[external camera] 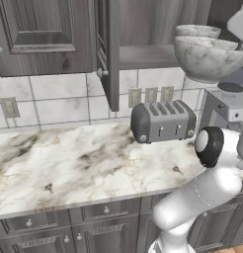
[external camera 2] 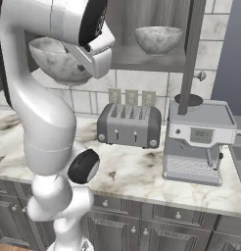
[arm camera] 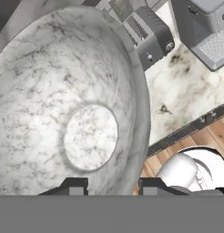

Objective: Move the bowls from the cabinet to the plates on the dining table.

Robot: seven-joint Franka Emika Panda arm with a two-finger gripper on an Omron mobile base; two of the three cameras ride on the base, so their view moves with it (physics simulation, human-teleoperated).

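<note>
**Desk:** Marble, is it, that bowl? Start with the left base view.

**Photographer:** Mottled grey-white stone, yes. The marble bowl [external camera: 210, 57] hangs at upper right, out in front of the open cabinet [external camera: 143, 29] and above the counter [external camera: 69, 163]. A second bowl [external camera: 197, 30] sits behind it on the inner shelf. The open door [external camera: 109, 54] stands edge-on, left of the shelf. Below it are a grey four-slot toaster [external camera: 163, 121] and three wall outlets [external camera: 150, 95].

**Desk:** Any lettering in the right base view?

**Photographer:** The espresso machine [external camera 2: 198, 142] has a small lit display [external camera 2: 201, 136], but its figures are too small to read. The robot's white arm [external camera 2: 41, 112] covers part of the held bowl at upper left. The second bowl rests on the shelf at centre, well apart from the first. The right-hand door's edge rises in front of the espresso machine.

**Desk:** And the hand view?

**Photographer:** It looks down into the held bowl. The gripper [arm camera: 114, 186] is closed on the near rim, with one of the dark fingertips [arm camera: 75, 184] inside the wall and the other outside. Past the rim are the toaster, the espresso machine, the veined counter and a strip of wooden floor [arm camera: 209, 136].
</note>
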